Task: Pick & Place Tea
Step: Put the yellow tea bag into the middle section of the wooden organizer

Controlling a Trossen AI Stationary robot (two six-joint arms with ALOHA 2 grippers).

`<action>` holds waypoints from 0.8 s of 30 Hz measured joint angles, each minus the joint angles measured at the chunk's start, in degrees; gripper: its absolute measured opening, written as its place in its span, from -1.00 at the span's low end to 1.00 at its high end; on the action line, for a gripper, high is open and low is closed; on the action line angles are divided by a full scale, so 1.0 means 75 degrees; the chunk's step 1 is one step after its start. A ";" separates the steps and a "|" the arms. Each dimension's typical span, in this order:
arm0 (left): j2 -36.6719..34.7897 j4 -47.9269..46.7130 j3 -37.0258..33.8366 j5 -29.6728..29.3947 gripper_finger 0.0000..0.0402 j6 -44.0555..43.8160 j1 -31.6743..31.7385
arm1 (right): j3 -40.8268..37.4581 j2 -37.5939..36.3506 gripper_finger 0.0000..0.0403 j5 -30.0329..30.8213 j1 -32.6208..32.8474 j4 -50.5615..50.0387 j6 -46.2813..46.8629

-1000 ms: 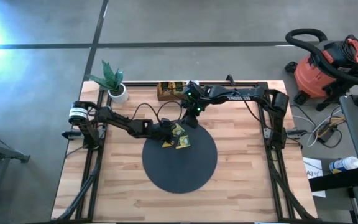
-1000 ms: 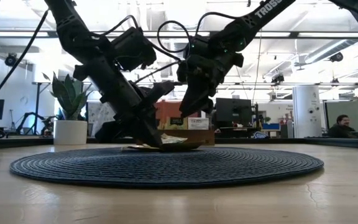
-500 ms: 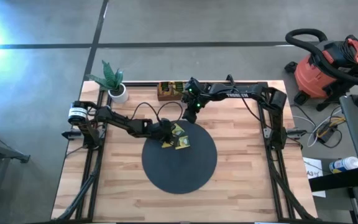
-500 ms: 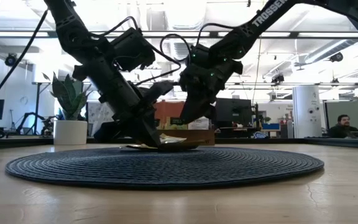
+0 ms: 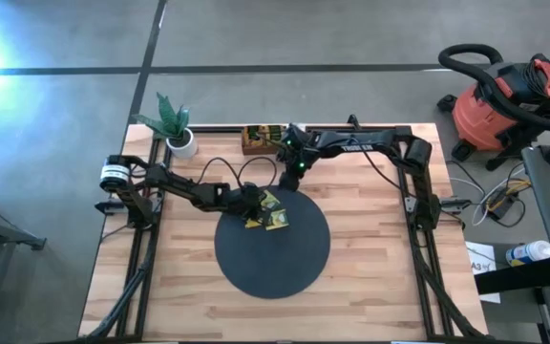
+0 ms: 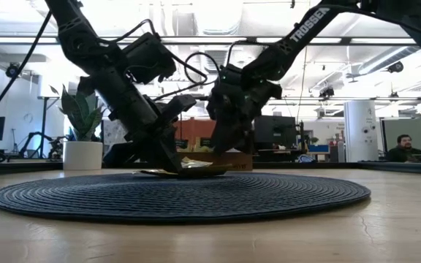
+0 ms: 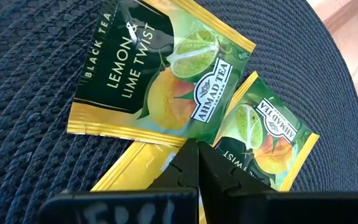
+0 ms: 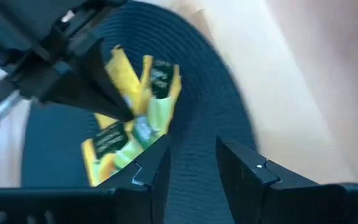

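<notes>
Three yellow-and-green tea packets (image 5: 269,211) lie overlapping on the far left part of the black round mat (image 5: 273,263). In the left wrist view they are a large one (image 7: 160,68), a second (image 7: 269,140) and a yellow one (image 7: 138,168) partly under the fingers. My left gripper (image 5: 254,206) is shut, its tips (image 7: 197,149) down on the pile. My right gripper (image 5: 289,182) hangs open just beyond the packets on their far side, above the mat's far rim, its fingers (image 8: 151,168) aimed at them. It touches nothing. My left gripper presses its shut fingertips (image 7: 188,158) down where the packets overlap, on the yellow packet's edge (image 7: 160,163). It comes slanting down from the table's left side. The packets lie flat on the mat (image 6: 188,172).
A brown wooden tray (image 5: 261,139) stands at the far edge behind the right gripper. A potted plant (image 5: 175,129) is at the far left corner. Bare wood lies around the mat on the near and right sides.
My right gripper has come down toward the packets and rolled its wrist, staying open. The mat has slid a little toward the table's left edge, with the packets under the left gripper's tips.
</notes>
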 joint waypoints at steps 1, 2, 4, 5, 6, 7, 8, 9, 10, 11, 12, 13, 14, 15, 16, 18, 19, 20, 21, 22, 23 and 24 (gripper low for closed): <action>0.0001 0.0030 -0.0013 0.0002 -1.00 0.0001 0.0017 | 0.0000 0.0041 -0.38 -0.0086 0.0021 0.0032 0.0078; 0.0003 0.0065 -0.0019 0.0005 -1.00 0.0004 0.0034 | 0.0000 0.0100 -0.38 -0.0120 0.0042 0.0040 0.0141; 0.0003 0.0145 -0.0019 0.0023 -1.00 0.0035 0.0072 | -0.0003 0.0180 -0.38 -0.0134 0.0113 0.0085 0.0234; 0.0003 0.0199 -0.0016 0.0023 -1.00 0.0061 0.0089 | -0.0003 0.0212 -0.38 -0.0138 0.0153 0.0088 0.0231; 0.0003 0.0219 -0.0016 0.0022 -1.00 0.0068 0.0110 | -0.0003 0.0223 -0.38 -0.0145 0.0195 0.0109 0.0231; 0.0003 0.0245 -0.0016 0.0016 -1.00 0.0095 0.0127 | -0.0003 0.0231 -0.38 -0.0148 0.0243 0.0104 0.0231; 0.0003 0.0289 -0.0016 0.0009 -1.00 0.0132 0.0151 | -0.0003 0.0241 -0.38 -0.0148 0.0288 0.0109 0.0226; 0.0003 0.0324 -0.0016 -0.0004 -1.00 0.0168 0.0168 | -0.0003 0.0243 -0.38 -0.0153 0.0332 0.0118 0.0219; 0.0003 0.0339 -0.0014 -0.0006 -1.00 0.0198 0.0181 | -0.0003 0.0243 -0.38 -0.0152 0.0369 0.0121 0.0213; 0.0003 0.0355 -0.0015 -0.0003 -1.00 0.0208 0.0198 | -0.0003 0.0243 -0.38 -0.0151 0.0404 0.0134 0.0211; 0.0003 0.0374 -0.0016 -0.0006 -1.00 0.0210 0.0209 | -0.0003 0.0243 -0.38 -0.0151 0.0436 0.0141 0.0210; 0.0003 0.0398 -0.0016 -0.0009 -1.00 0.0212 0.0223 | -0.0003 0.0243 -0.38 -0.0150 0.0466 0.0145 0.0210; 0.0003 0.0431 -0.0016 -0.0012 -1.00 0.0228 0.0239 | -0.0003 0.0243 -0.38 -0.0139 0.0484 0.0156 0.0210; 0.0003 0.0472 -0.0016 -0.0017 -1.00 0.0237 0.0252 | -0.0003 0.0251 -0.38 -0.0137 0.0503 0.0161 0.0210; 0.0003 0.0481 -0.0016 -0.0021 -1.00 0.0240 0.0256 | -0.0003 0.0263 -0.38 -0.0134 0.0525 0.0167 0.0210; 0.0006 0.0527 -0.0016 -0.0032 -1.00 0.0251 0.0267 | -0.0009 0.0274 -0.38 -0.0117 0.0531 0.0165 0.0209; 0.0003 0.0539 -0.0016 -0.0031 -1.00 0.0251 0.0269 | -0.0011 0.0275 -0.38 -0.0097 0.0531 0.0166 0.0209; 0.0006 0.0537 -0.0016 -0.0045 -1.00 0.0254 0.0269 | -0.0011 0.0275 -0.38 -0.0071 0.0531 0.0175 0.0215; 0.0006 0.0537 -0.0016 -0.0053 -1.00 0.0254 0.0269 | -0.0009 0.0275 -0.38 -0.0013 0.0531 0.0195 0.0228; 0.0006 0.0537 -0.0016 -0.0058 -1.00 0.0254 0.0269 | -0.0009 0.0275 -0.38 0.0047 0.0531 0.0223 0.0231; 0.0006 0.0537 -0.0016 -0.0061 -1.00 0.0254 0.0269 | -0.0012 0.0275 -0.38 0.0071 0.0529 0.0247 0.0228; 0.0006 0.0537 -0.0016 -0.0064 -1.00 0.0259 0.0269 | -0.0012 0.0275 -0.38 0.0083 0.0525 0.0285 0.0231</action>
